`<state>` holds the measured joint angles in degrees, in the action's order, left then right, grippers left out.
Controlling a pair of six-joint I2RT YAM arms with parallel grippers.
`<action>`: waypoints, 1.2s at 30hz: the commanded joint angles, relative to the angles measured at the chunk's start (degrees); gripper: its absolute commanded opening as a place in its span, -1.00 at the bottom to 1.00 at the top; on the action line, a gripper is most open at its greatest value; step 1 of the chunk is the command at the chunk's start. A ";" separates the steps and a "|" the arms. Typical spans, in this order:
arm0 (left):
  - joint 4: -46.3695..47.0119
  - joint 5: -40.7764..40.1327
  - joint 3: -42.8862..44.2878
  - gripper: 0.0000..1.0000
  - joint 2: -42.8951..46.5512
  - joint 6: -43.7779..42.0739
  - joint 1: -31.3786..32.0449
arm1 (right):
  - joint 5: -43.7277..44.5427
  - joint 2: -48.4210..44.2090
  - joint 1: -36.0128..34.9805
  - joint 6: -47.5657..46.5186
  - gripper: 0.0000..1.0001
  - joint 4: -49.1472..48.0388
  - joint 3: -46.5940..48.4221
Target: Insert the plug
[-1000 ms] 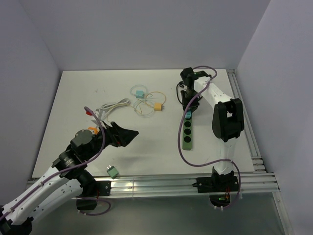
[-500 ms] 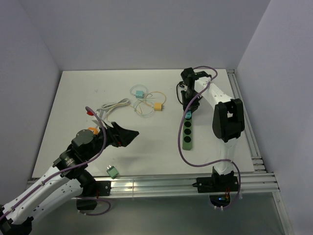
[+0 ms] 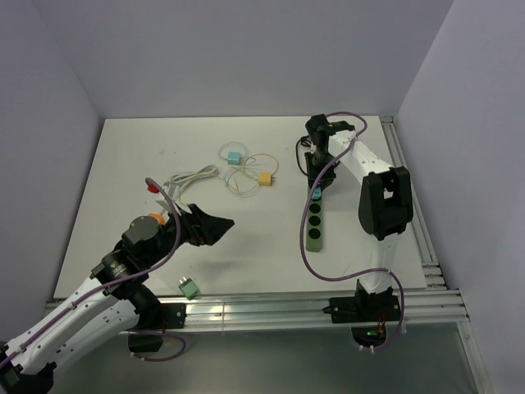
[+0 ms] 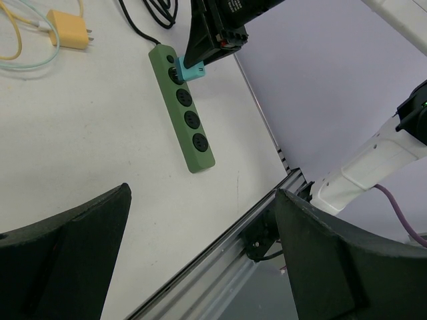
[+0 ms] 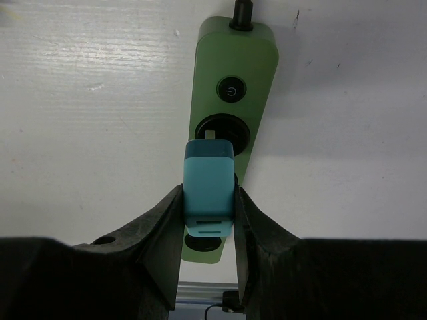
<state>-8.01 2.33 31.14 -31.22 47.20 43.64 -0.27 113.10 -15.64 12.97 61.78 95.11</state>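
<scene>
A green power strip (image 3: 314,218) lies on the white table at the right, also seen in the left wrist view as the strip (image 4: 190,133) and in the right wrist view as the strip (image 5: 250,63). My right gripper (image 5: 209,200) is shut on a teal plug (image 5: 209,193), holding it over the strip's sockets just below the first socket (image 5: 224,130) and the power button. The same plug (image 4: 193,72) shows at the strip's far end, and as a teal speck (image 3: 315,194) from above. My left gripper (image 3: 215,228) hangs open and empty above the table at the near left.
A green plug (image 3: 188,286) lies near the front edge by the left arm. An orange plug (image 3: 264,178), a teal plug (image 3: 235,156) with looped thin cables, and a white cable bundle (image 3: 190,176) lie mid-table. An aluminium rail (image 3: 271,309) borders the front.
The right arm has stayed still with the teal plug at the strip. The left arm has stayed still too.
</scene>
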 commanded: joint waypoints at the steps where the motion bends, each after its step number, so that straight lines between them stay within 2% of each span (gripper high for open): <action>1: 2.21 1.01 -0.63 0.89 0.29 -0.97 -0.04 | -1.13 -0.69 0.61 -0.49 -1.00 0.62 -2.04; 36: 3.09 1.10 -2.22 0.90 0.29 -0.35 -0.04 | -2.10 -4.38 1.93 0.12 -1.00 -1.04 -4.05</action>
<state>-7.68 2.76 29.21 -31.22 47.27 43.64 -2.61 110.69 -14.26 13.10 59.29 91.46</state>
